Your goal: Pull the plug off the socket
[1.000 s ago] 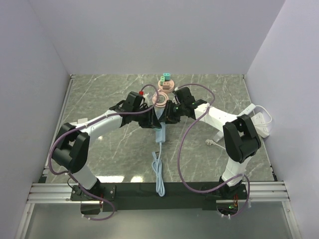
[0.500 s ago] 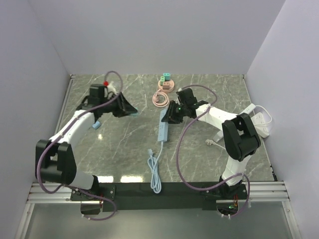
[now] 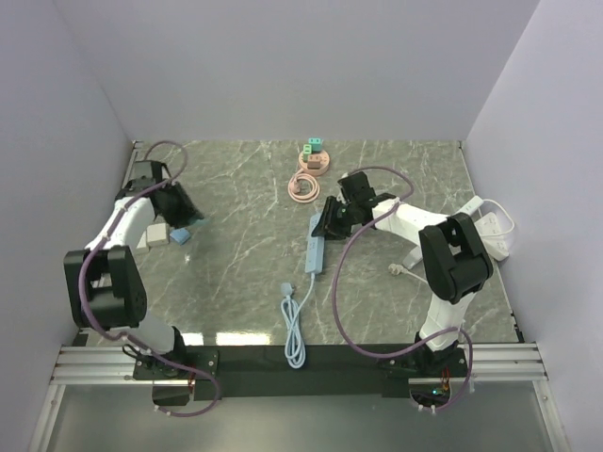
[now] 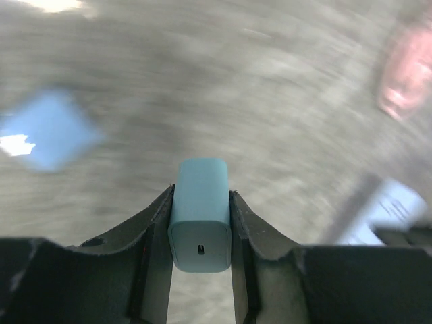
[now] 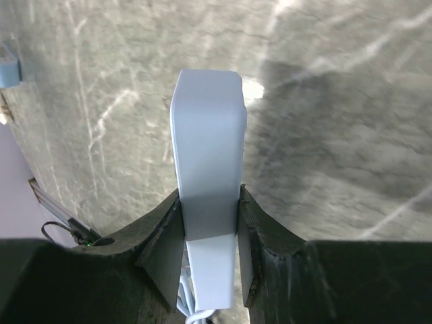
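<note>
The teal plug [image 4: 200, 223] is pinched between my left gripper's [image 4: 200, 202] fingers, clear of the socket, and that view is motion-blurred. In the top view my left gripper [image 3: 195, 224] hangs over the table's far left. The socket is a light-blue power strip [image 3: 315, 250] lying mid-table, with its cable [image 3: 294, 325] trailing toward the near edge. My right gripper [image 3: 326, 222] is shut on the strip's far end. In the right wrist view the strip [image 5: 207, 169] fills the gap between the fingers [image 5: 162, 250].
A blue block [image 3: 180, 236] and a grey block [image 3: 155, 234] lie under the left arm. A pink coil [image 3: 301, 185] and a wooden stand with green pieces [image 3: 313, 156] sit at the back. A white power strip [image 3: 495, 231] lies at the right edge.
My left arm has swung from the strip far to the left, carrying the teal plug with it. The right gripper kept its hold, and the strip shifted slightly right.
</note>
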Robot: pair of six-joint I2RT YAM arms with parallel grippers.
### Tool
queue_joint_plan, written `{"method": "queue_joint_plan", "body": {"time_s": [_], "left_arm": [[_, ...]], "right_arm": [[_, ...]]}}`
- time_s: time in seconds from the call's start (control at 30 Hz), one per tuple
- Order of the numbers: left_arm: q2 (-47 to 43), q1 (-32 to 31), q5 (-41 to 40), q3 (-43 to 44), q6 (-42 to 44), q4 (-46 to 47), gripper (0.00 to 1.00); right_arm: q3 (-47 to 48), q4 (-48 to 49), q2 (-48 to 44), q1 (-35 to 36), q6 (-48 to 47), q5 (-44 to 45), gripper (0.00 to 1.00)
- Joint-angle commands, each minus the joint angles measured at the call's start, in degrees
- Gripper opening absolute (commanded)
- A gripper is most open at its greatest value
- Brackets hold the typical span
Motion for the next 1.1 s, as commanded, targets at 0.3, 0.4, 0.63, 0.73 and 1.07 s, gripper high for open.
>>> {"method": "queue_joint_plan", "body": {"time_s": [0.3, 0.4, 0.63, 0.73, 1.07], "left_arm": [[4.89, 8.25, -11.61, -2.97, -0.19, -4.17, 0.67], [4.19, 8.25, -11.88, -3.05, -0.63, -4.26, 0.82], [0.68, 8.25, -10.83, -3.41, -1.60, -4.61, 0.98], [-0.82, 8.34, -9.25, -3.49, -2.04, -4.53, 1.00], [-3.63, 8.34, -7.40, -0.33, -1.34, -6.63, 0.99]], "right_arm": [[6.72, -18.13, -4.42, -10.79, -4.20, 19.34, 0.00], [9.97, -25.00, -2.74, -14.92, -4.56, 25.53, 0.00], [19.90, -35.11, 6.12, -20.46, -5.52, 46.09, 0.00], [28.07, -38.80, 11.75, -23.27, -5.96, 49.98, 0.00], [59.61, -49.88, 29.77, -33.38, -1.66, 52.01, 0.00]]}}
